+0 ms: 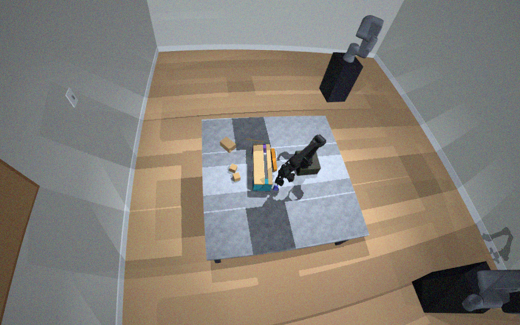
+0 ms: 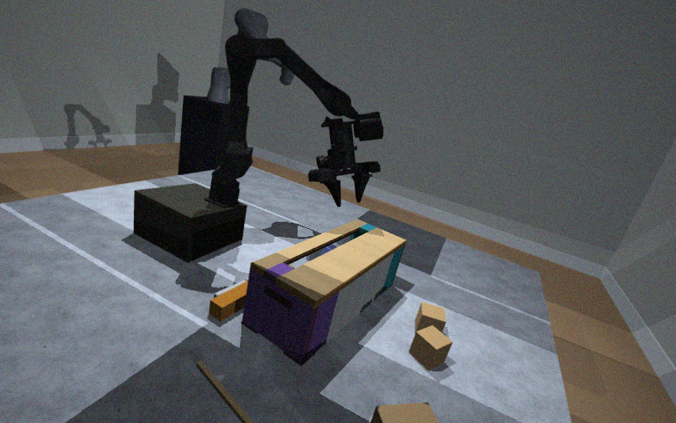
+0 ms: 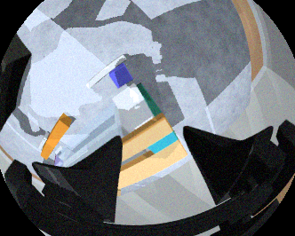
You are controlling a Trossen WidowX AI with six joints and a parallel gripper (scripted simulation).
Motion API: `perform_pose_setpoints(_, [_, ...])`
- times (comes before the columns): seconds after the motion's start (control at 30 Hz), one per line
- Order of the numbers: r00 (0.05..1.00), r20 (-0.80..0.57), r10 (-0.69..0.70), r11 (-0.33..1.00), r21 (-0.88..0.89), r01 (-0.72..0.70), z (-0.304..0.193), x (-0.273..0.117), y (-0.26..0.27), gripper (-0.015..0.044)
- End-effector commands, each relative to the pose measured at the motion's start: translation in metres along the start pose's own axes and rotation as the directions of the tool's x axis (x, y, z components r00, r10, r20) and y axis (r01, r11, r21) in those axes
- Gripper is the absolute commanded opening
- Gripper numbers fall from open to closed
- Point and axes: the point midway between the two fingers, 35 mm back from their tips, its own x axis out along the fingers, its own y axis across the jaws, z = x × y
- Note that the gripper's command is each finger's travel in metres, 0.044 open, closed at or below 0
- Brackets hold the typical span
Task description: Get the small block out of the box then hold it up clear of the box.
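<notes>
The small blue-violet block (image 1: 276,187) (image 3: 120,75) lies on the table outside the box, close to the front side near its teal end, beside a thin pale strip (image 3: 99,76). The box (image 1: 259,165) (image 2: 362,255) (image 3: 139,177) stands upright, with a tan slotted top, a teal end and a purple end. My gripper (image 2: 347,203) (image 3: 152,136) is open and empty, pointing down, with its fingertips above the height of the box top. In the wrist view the teal end of the box top shows between the fingers, and the block appears farther up.
An orange bar (image 1: 273,159) (image 2: 228,301) (image 3: 56,135) lies along the box's arm side. Two small tan blocks (image 1: 232,167) (image 2: 430,346) and a larger tan block (image 1: 228,144) (image 2: 406,413) lie beyond the box. A thin stick (image 2: 222,391) lies off the purple end.
</notes>
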Motion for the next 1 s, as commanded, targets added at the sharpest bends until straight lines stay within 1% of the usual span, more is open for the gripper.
perform_pose_setpoints(0.0, [0.998,-0.055,0.011,0.894,-0.446,-0.034,0.007,-0.001,0.006,0.0285])
perform_pose_setpoints(0.47, [0.998,-0.055,0.011,0.894,-0.446,-0.034,0.007,0.002,0.006,0.0285])
perform_pose_setpoints(0.53, [0.998,-0.055,0.011,0.894,-0.446,-0.034,0.012,0.022,0.008,0.0285])
perform_pose_setpoints(0.63, [0.998,-0.055,0.011,0.894,-0.446,-0.034,0.027,0.068,0.02,0.0285])
perform_pose_setpoints(0.7, [0.998,-0.054,0.012,0.894,-0.446,-0.035,0.034,0.085,0.028,0.0285])
perform_pose_setpoints(0.97, [0.998,-0.054,0.012,0.894,-0.446,-0.035,0.035,0.088,0.029,0.0285])
